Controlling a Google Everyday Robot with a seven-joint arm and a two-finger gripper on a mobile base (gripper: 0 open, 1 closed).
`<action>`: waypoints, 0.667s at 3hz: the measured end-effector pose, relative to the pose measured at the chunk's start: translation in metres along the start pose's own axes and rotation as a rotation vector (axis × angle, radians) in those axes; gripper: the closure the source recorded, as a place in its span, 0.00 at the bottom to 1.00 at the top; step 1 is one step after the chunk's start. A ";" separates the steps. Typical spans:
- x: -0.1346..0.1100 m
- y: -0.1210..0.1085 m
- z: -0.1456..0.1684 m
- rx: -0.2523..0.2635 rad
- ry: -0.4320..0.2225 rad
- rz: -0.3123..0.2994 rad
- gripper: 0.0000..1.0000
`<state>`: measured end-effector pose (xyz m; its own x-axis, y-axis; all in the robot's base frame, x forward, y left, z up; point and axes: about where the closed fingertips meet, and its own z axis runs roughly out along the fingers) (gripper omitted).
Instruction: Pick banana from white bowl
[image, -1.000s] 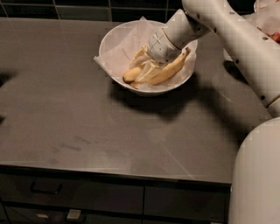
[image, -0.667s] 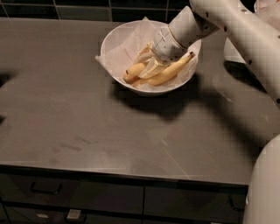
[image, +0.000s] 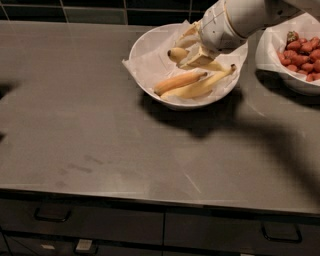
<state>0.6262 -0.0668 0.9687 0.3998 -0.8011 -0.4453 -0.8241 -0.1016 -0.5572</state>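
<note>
Plainly, the tool (image: 196, 55) hangs over the white bowl (image: 225, 96), its fingers closed around a banana (image: 176, 54) whose rounded end sticks out to one side of them, raised a little above the fruit underneath. Just below the tool lie two other bananas (image: 181, 81), resting on the crumpled paper (image: 150, 60) that lines the bowl.

The hold seems to be close to that one end rather than the middle, though the rest of the fruit is hidden behind the fingers. If so, the long free part may sag and twist out when lifted higher, since a smooth curved peel gives little to bite on. A drop would likely land it back on the pair beneath.

The paper is loose, and a fold caught with the fruit would drag up and shift the bowl.

On the far side of the tool, a bowl of red pieces (image: 300, 50) stands near on the bench (image: 100, 150). A wide swing of the arm (image: 250, 15) that way could knock it.
</note>
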 end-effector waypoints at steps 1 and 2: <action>-0.020 -0.009 -0.048 0.142 0.000 0.018 1.00; -0.038 -0.008 -0.074 0.263 -0.091 0.070 1.00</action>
<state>0.5883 -0.0790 1.0423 0.3893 -0.7436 -0.5435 -0.7235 0.1183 -0.6801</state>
